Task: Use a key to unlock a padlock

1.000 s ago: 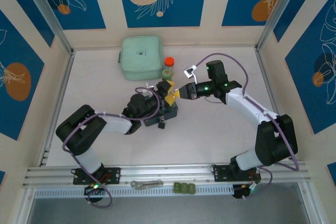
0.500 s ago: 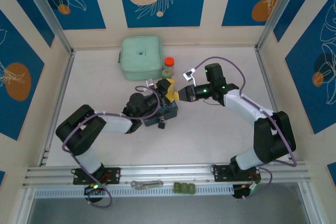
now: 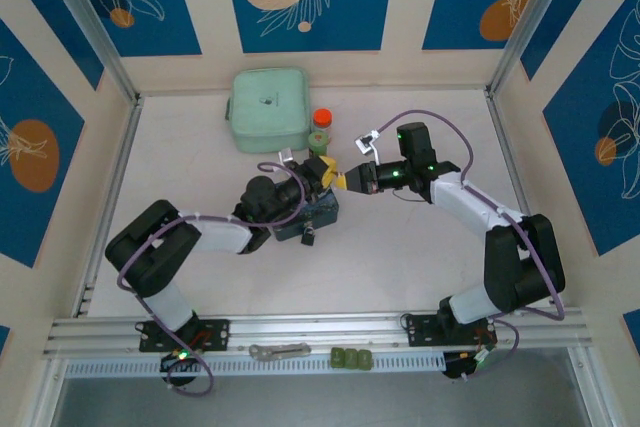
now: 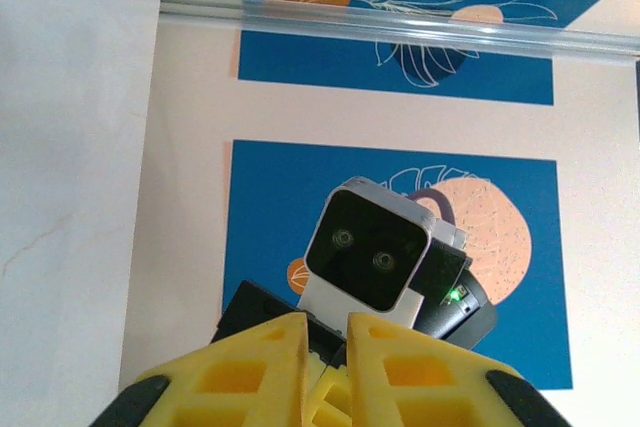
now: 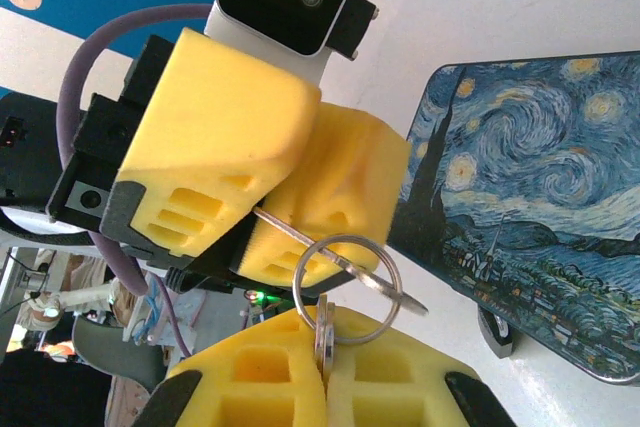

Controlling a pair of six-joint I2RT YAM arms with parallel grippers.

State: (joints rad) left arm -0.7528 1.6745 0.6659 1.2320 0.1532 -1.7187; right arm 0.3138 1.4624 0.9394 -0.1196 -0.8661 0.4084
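Both claws meet mid-worktop (image 3: pixel 420 267), well apart from the side rails (image 3: pixel 112 197) and the near rail (image 3: pixel 320 330), with bare surface open to the right and front. A green case (image 3: pixel 268 109) and a red-capped bottle (image 3: pixel 320 128) stand just behind. From above, the left claw (image 3: pixel 320 171) and right claw (image 3: pixel 345 180) sit tip to tip over the blue painted box (image 3: pixel 322 213). The padlock (image 3: pixel 310 237) lies against the box's near edge, and the key is too small to make out there. The right wrist view shows the key (image 5: pixel 405 297) as a thin blade slanting from upper left to lower right through a key ring (image 5: pixel 298 272). Its upper end seems pinched between the left claw's closed fingers. The right claw is clamped on a flat metal piece (image 5: pixel 322 312) hanging from the ring. The left wrist view shows its own fingers a sliver apart.
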